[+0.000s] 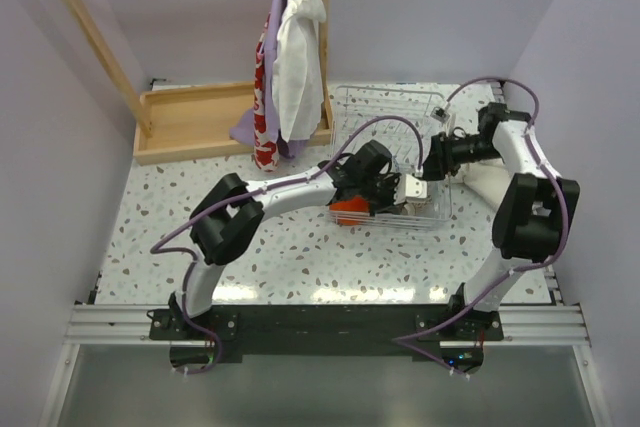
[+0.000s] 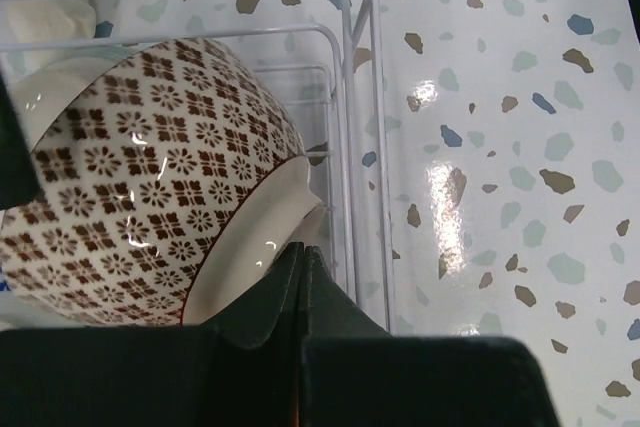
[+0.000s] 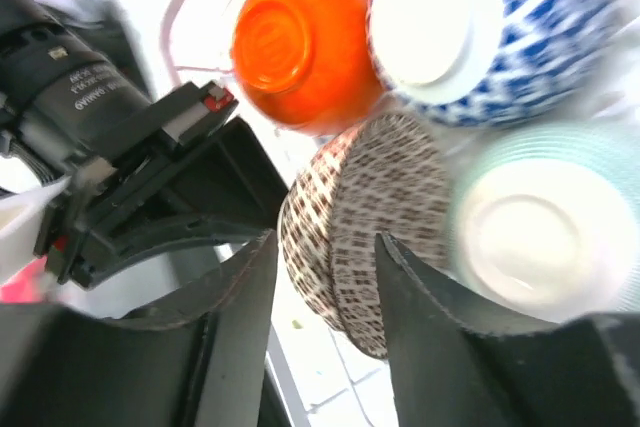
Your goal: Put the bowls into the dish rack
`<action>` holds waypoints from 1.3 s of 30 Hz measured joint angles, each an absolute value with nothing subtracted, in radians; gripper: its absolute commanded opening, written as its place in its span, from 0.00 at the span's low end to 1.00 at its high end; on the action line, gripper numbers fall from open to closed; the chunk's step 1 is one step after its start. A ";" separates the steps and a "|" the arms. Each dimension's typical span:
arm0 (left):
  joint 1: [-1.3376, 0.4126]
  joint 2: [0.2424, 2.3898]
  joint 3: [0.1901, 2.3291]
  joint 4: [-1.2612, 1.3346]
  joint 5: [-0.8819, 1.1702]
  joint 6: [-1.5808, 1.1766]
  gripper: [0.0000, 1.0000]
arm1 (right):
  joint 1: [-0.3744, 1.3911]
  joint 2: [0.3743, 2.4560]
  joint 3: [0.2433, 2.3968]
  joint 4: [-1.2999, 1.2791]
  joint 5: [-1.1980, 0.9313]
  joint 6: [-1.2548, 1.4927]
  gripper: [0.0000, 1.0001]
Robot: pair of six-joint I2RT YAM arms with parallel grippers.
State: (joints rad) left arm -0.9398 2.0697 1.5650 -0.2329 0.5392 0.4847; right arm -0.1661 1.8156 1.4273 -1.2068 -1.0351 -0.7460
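1. Locate the left gripper (image 2: 303,255) at the bottom of the left wrist view, closest to the lens. Read its fingers (image 2: 262,297) as pressed together, with nothing visible between them.
2. Note the brown-patterned bowl (image 2: 150,187) just beyond those fingertips, standing on edge against the white wires of the dish rack (image 2: 346,97). Cannot tell whether fingertip and rim touch.
3. Check the right gripper (image 3: 327,242) in the right wrist view. Read its fingers as apart, framing the rim of the same brown-patterned bowl. Cannot tell whether either finger touches it.
4. Identify three more bowls beside it in the rack, feet toward the lens:
   - orange bowl (image 3: 300,47)
   - blue-and-white bowl (image 3: 490,27), right beside the orange one
   - mint green bowl (image 3: 550,227), blurred
5. Find the dish rack right of centre on the bench (image 1: 300,247), reaching toward the far edge, with both arms meeting over its near half and the orange bowl at its near left corner.
6. Note the wooden tray (image 1: 190,122) at the far left corner and the cloths (image 1: 292,57) hanging above the far edge.
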 measured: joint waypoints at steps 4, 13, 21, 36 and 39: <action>-0.945 2.090 1.595 -0.215 0.530 0.465 0.00 | -0.166 1.656 1.402 -1.070 -0.976 -0.677 0.50; -0.945 2.149 1.713 -0.169 0.479 0.434 0.00 | -0.167 1.535 1.291 -0.936 -0.937 -0.558 0.50; -0.944 2.200 1.786 -0.137 0.455 0.400 0.00 | -0.180 1.459 1.227 -0.892 -0.884 -0.501 0.50; -0.929 1.900 1.632 -0.266 0.455 0.471 0.83 | -0.204 1.195 1.222 -0.731 -0.601 -0.211 0.99; -0.928 1.765 1.578 -0.276 0.442 0.482 1.00 | -0.204 1.170 1.221 -0.716 -0.483 -0.139 0.99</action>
State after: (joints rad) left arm -0.9276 1.7645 1.5784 -0.2760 0.4416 0.4824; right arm -0.2043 1.1702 1.2213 -0.7158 -0.4831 -0.1394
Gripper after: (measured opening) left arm 0.880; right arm 0.987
